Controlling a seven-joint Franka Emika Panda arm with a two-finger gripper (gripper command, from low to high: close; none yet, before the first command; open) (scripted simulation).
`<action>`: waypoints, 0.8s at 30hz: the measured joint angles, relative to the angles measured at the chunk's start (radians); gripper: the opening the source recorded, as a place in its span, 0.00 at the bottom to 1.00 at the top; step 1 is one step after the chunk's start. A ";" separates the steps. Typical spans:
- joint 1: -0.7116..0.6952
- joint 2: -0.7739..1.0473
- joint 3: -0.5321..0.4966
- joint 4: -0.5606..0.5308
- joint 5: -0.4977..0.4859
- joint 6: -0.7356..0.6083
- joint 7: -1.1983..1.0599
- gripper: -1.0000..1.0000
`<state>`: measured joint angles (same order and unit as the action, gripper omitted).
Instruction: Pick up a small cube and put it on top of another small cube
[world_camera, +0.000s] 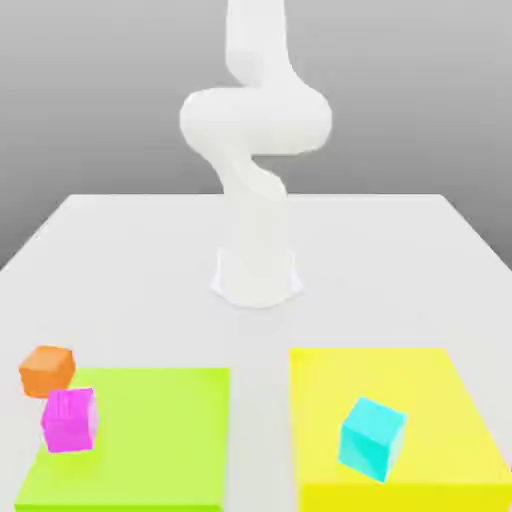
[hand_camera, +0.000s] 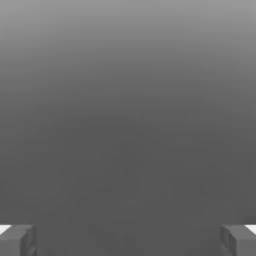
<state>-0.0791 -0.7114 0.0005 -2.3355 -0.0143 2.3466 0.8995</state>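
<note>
The small orange cube (world_camera: 46, 369) rests on the white table at the exterior view's left, just beyond the far left corner of the green pad. Close beside it, a magenta cube (world_camera: 69, 419) sits on that pad's left edge. A slightly larger cyan cube (world_camera: 371, 438) lies turned at an angle on the yellow pad. In the hand view my gripper (hand_camera: 128, 241) is open, its grey fingertips (hand_camera: 18, 240) set far apart with nothing between them, facing a plain grey background.
The white arm (world_camera: 255, 150) rises from its base (world_camera: 257, 280) at the table's middle and runs up out of the picture. A flat green pad (world_camera: 150, 430) and a flat yellow pad (world_camera: 420, 380) lie side by side near the front edge.
</note>
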 joint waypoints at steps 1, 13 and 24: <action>-0.035 0.038 0.001 -0.015 -0.004 0.020 0.041 0.50; -0.360 0.463 -0.071 -0.185 -0.064 0.243 0.512 0.50; -0.572 0.851 -0.168 -0.321 0.083 0.457 0.762 0.50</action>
<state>-0.6508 0.1400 -0.1676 -2.6561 0.0691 2.8039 1.6613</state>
